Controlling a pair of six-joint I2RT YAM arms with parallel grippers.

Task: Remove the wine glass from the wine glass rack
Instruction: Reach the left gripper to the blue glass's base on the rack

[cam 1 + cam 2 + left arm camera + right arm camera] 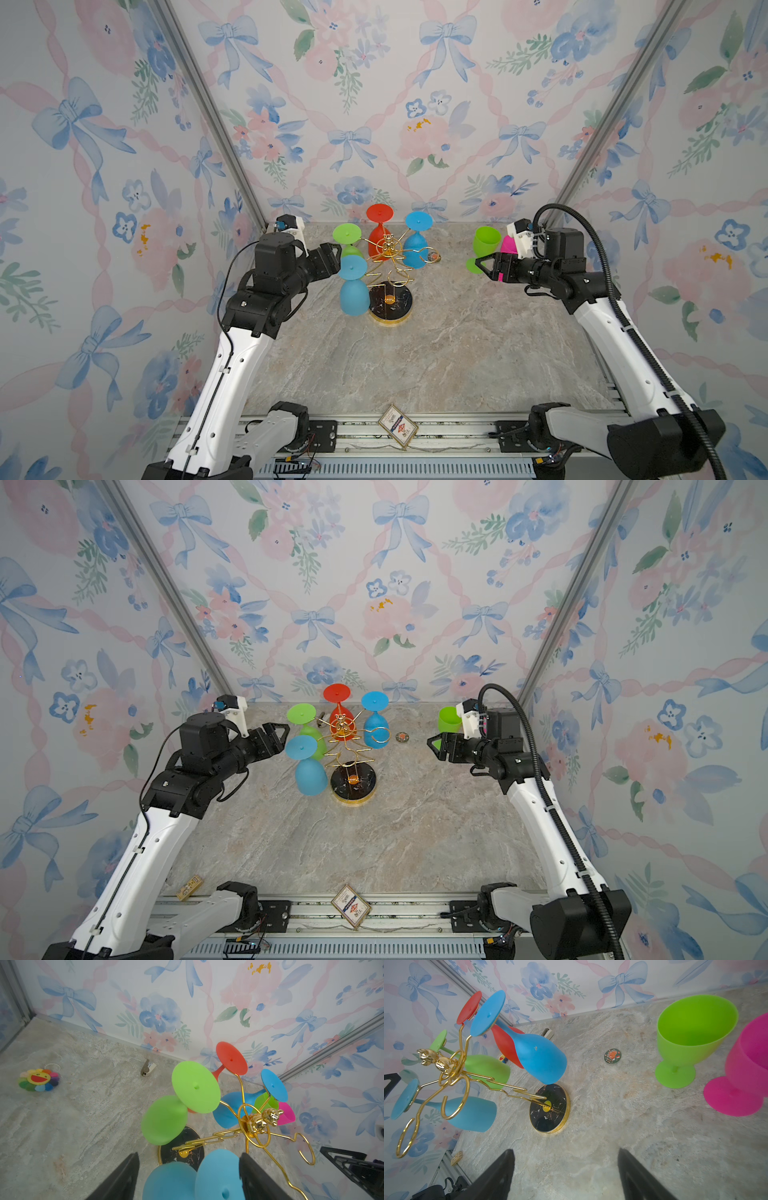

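The gold wire wine glass rack (398, 306) stands on its round black base at the back middle in both top views. Four wine glasses hang upside down from its arms: green (347, 235), red (379, 214) and blue (417, 220) at the back, and a nearer blue one (354, 297). My left gripper (281, 739) is open just left of that nearer blue wine glass (218, 1176). In the left wrist view its foot and bowl show beyond the open jaws, with one finger (252, 1176) in front of the foot's edge. My right gripper (565, 1150) hangs open above bare table, right of the rack.
A green glass (693, 1032) and a pink glass (751, 1068) stand upright at the back right, behind my right gripper (484, 266). A round badge (612, 1056) lies near the rack. A flower toy (39, 1080) lies far left. A card pack (397, 426) rests on the front rail.
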